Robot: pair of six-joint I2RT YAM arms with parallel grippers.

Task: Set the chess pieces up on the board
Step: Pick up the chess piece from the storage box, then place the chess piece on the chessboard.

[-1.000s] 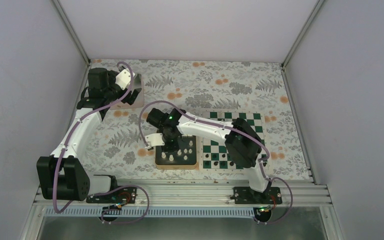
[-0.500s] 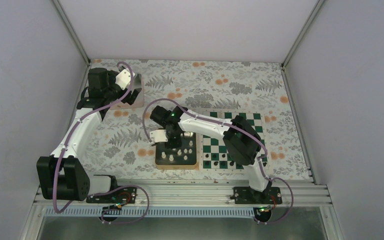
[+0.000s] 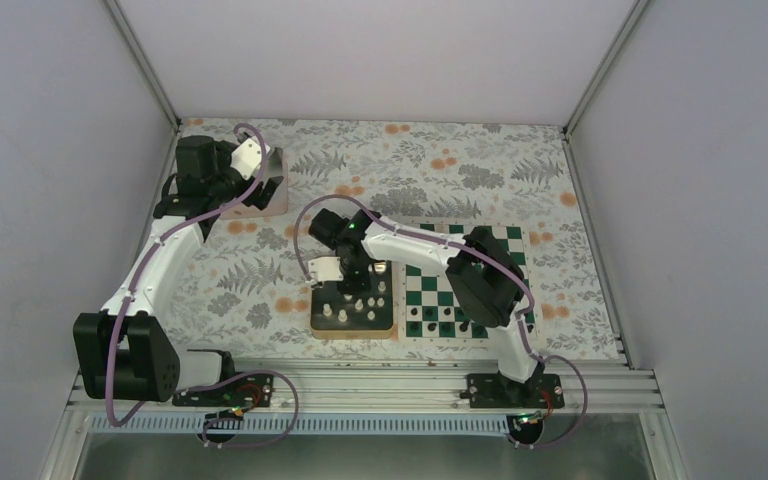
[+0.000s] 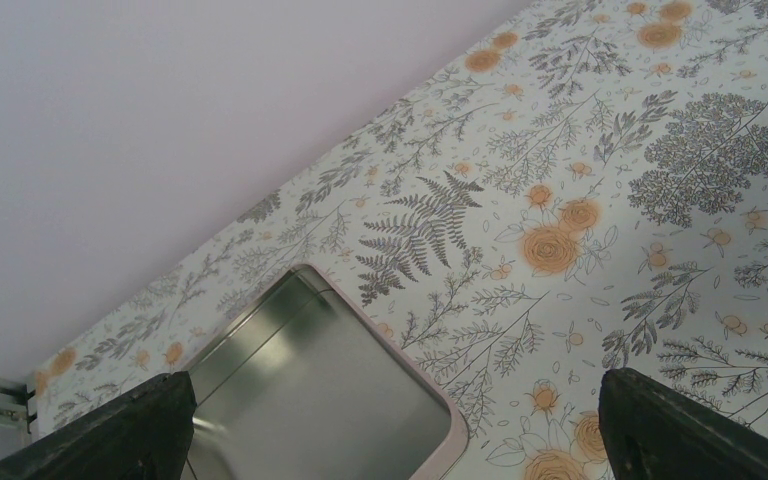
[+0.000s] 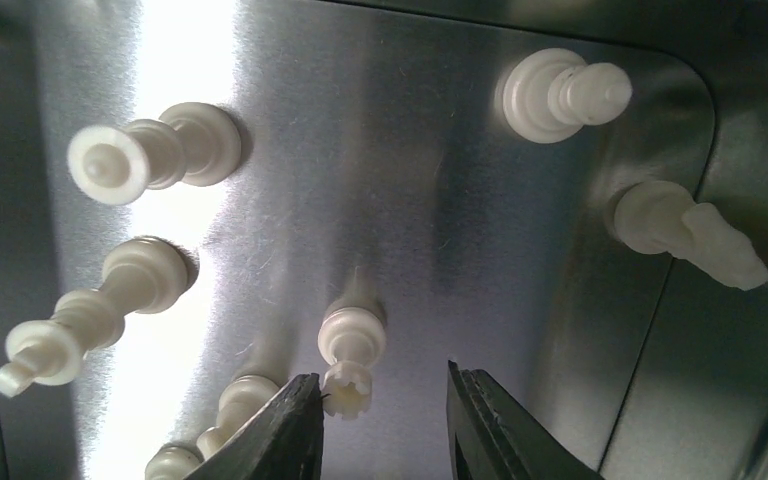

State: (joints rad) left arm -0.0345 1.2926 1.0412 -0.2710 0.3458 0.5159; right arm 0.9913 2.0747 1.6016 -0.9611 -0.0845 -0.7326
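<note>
Pick-up step: the right pincer hangs half-open over the tray, straddling a white rook (nothing gripped). Next: centre, close on its top, lift, and carry it to the board.

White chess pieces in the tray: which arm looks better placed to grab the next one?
Right. The right gripper hangs over the tray, jaws open either side of a white piece; the left gripper is far off over a metal tin.

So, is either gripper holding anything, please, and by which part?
Nothing is held. The right gripper straddles the top of a tiny white crowned chess piece with jaws apart, unclamped; the left gripper is open, empty.
</note>
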